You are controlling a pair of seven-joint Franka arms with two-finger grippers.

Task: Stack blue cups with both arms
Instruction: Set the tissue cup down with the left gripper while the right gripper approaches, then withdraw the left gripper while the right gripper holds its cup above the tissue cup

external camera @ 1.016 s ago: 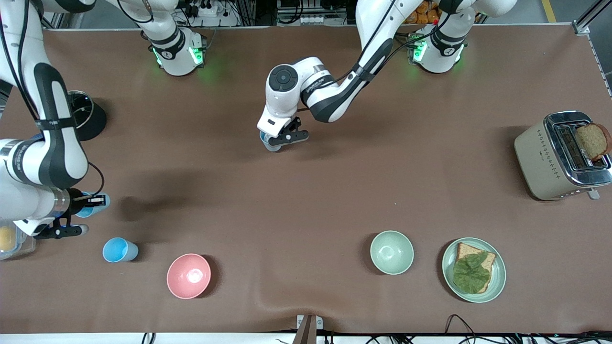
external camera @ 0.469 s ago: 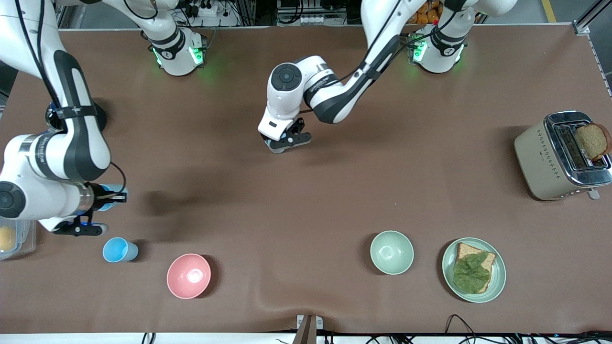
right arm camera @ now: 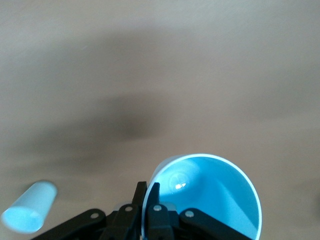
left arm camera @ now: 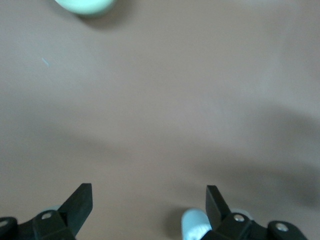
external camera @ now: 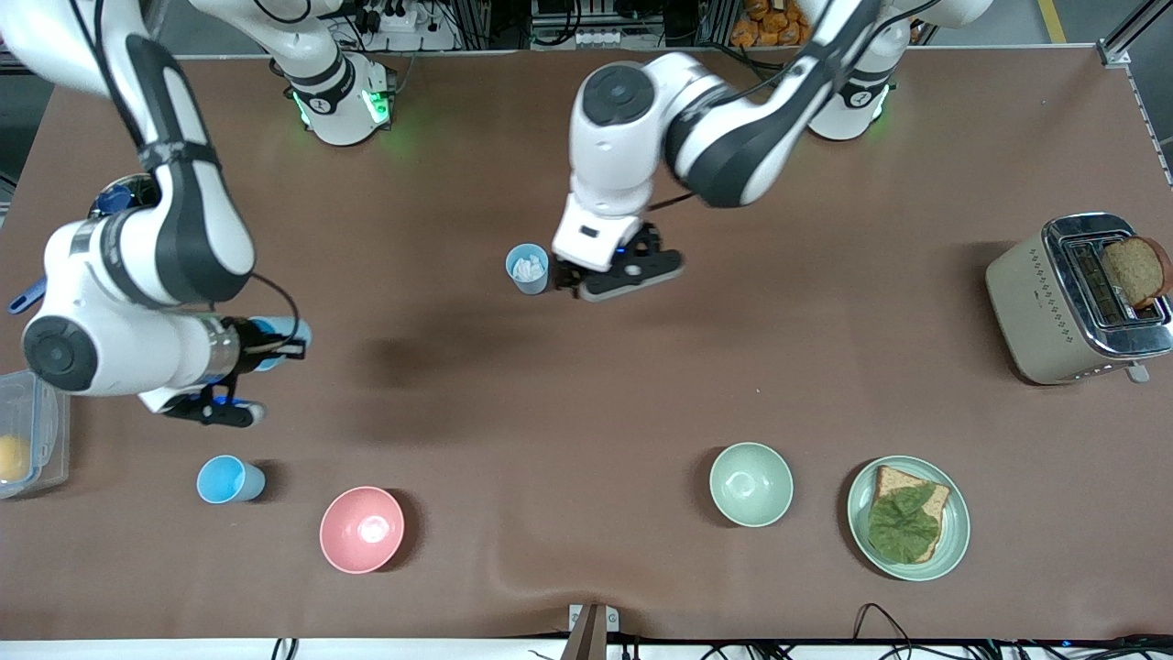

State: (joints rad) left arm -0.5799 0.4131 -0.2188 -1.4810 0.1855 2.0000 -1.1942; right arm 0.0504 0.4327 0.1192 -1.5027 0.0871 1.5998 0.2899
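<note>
Brown desk, right tool pinching sky-blue cup by its rim, left tool hanging wide open beside grey-blue cup

Brown table under even light, soft shadows on it, dark equipment racks along its edge

A brown table carries a grey-blue cup with something white inside near the middle, a sky-blue cup beside a pink bowl, a green bowl beside a plate of bread and lettuce, a toaster, and a clear box at the right arm's end
</note>
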